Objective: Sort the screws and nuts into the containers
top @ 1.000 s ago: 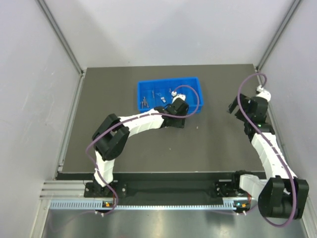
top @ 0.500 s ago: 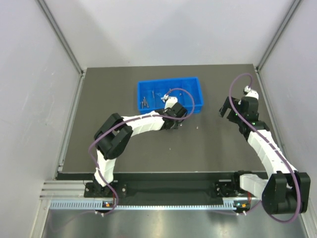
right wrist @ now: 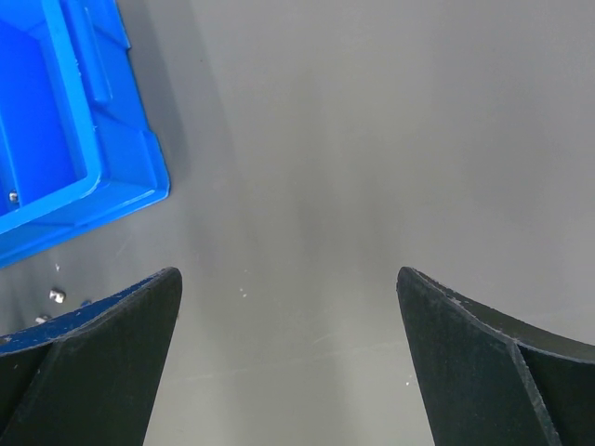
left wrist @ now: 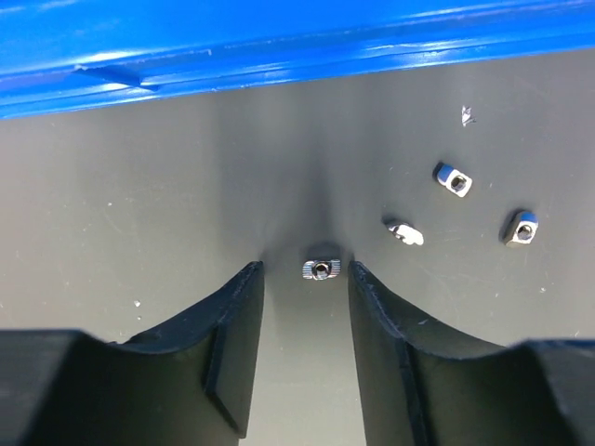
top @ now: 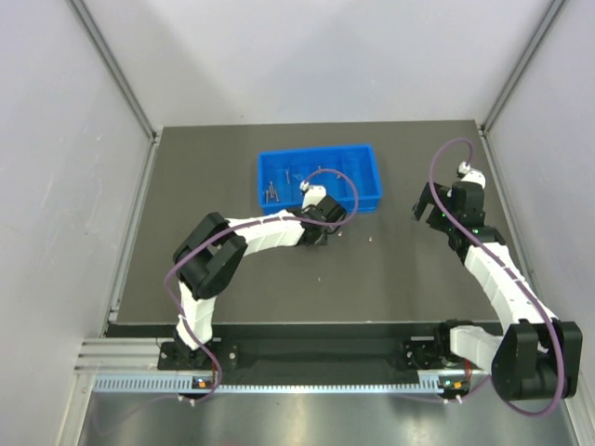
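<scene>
The containers are sections of one blue tray [top: 364,177], whose front wall [left wrist: 279,56] fills the top of the left wrist view. Screws [top: 271,190] lie in its left section. On the dark table just in front of the tray lie several loose nuts. One nut [left wrist: 321,269] rests on the table right at the tips of my left gripper [left wrist: 305,271], which is open and low over it, touching nothing. Three more nuts [left wrist: 453,179] lie to its right. My right gripper [right wrist: 288,274] hangs wide open over bare table, right of the tray's corner [right wrist: 112,158].
A small piece [top: 370,239] lies on the table between the two arms. Tiny pieces [right wrist: 58,295] show by the tray's corner in the right wrist view. Grey walls and metal rails enclose the table on three sides.
My left gripper has moved a little left and down over the table in front of the tray, jaws slightly narrower. The right arm swung left toward the tray, then stopped.
</scene>
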Robot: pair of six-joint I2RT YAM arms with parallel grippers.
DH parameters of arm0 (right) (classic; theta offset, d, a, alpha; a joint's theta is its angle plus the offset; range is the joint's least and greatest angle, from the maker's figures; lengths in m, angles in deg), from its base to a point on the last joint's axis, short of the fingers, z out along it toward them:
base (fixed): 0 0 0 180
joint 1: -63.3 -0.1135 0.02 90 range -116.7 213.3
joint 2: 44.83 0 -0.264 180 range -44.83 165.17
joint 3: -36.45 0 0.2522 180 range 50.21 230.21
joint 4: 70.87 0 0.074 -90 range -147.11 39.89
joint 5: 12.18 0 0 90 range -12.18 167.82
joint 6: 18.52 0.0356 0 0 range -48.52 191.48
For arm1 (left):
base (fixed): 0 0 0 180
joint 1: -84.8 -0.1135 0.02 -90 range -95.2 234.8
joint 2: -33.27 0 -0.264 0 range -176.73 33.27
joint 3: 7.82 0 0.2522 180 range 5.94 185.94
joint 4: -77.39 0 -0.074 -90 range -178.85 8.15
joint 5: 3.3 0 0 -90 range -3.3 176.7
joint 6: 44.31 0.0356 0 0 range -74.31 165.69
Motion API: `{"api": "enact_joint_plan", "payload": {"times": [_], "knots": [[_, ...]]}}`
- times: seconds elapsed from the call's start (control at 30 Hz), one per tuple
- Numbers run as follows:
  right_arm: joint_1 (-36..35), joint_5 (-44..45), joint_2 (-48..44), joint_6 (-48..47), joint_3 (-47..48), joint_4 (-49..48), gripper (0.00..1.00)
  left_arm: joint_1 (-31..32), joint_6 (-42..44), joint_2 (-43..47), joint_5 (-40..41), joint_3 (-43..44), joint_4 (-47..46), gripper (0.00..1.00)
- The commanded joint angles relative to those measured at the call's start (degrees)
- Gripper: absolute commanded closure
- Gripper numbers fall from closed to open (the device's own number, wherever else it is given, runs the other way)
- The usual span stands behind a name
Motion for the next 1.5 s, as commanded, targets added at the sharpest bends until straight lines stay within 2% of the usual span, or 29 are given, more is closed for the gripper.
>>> {"api": "enact_joint_plan", "payload": {"times": [0.0,0.27,0.6,0.93,1.2,1.23,1.27,1.4,1.47], "knots": [[-0.82,1.73,-0.29,-0.49,3.02,-0.02,0.00,-0.30,-0.16,1.09,-0.24,-0.36,-1.07,0.55],[-0.73,2.17,-0.12,-0.49,3.11,0.24,0.00,-0.39,0.63,0.73,-0.86,-0.98,-2.47,0.69],[-0.82,2.43,0.06,-0.23,3.11,0.50,0.00,-0.48,3.17,1.52,-1.30,-2.12,-5.46,0.81],[-0.73,3.05,0.49,0.12,3.20,1.12,0.00,-0.39,4.41,5.13,-2.18,-5.02,-9.06,0.86],[-0.81,3.40,0.58,0.21,3.28,1.21,0.00,-0.48,5.90,3.46,-1.65,-3.97,-8.11,0.84],[-0.82,3.48,0.67,0.13,3.20,1.21,0.00,-0.48,6.08,2.94,-1.65,-2.75,-7.67,0.82],[-0.82,3.40,0.67,0.21,3.20,1.21,0.00,-0.39,6.25,1.71,-1.65,-2.13,-6.18,0.76],[-0.82,3.40,0.58,0.21,3.20,1.30,0.00,-0.57,7.04,0.12,-0.51,-0.45,-4.94,0.65],[-0.82,3.49,0.50,0.13,3.20,1.29,0.00,-0.83,7.57,-0.23,-0.33,-0.01,-5.02,0.64]]}}
